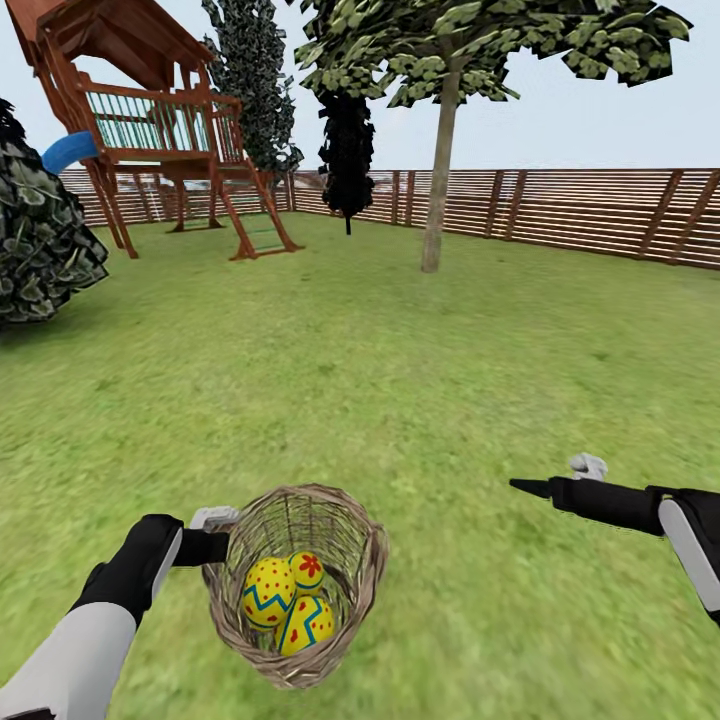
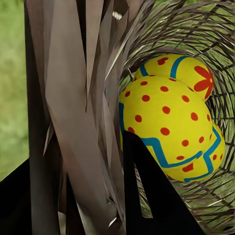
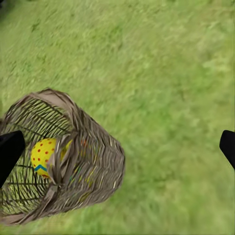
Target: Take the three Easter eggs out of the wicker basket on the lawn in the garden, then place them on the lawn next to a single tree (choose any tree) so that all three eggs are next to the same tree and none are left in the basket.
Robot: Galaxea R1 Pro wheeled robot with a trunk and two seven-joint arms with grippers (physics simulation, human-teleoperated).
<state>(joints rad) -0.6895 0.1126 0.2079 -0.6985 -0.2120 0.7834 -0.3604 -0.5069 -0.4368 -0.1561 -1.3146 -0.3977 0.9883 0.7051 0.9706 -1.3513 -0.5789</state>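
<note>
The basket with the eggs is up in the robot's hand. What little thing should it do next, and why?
Probably roll toward the tree. The left gripper grips the wicker basket by its rim, all three Easter eggs sit inside, and the trunk stands far off across the lawn. The right gripper is open and free.

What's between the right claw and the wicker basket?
Bare lawn, per the head view: open grass separates the right claw from the wicker basket, which the left claw grips at its rim, three Easter eggs inside.
</note>
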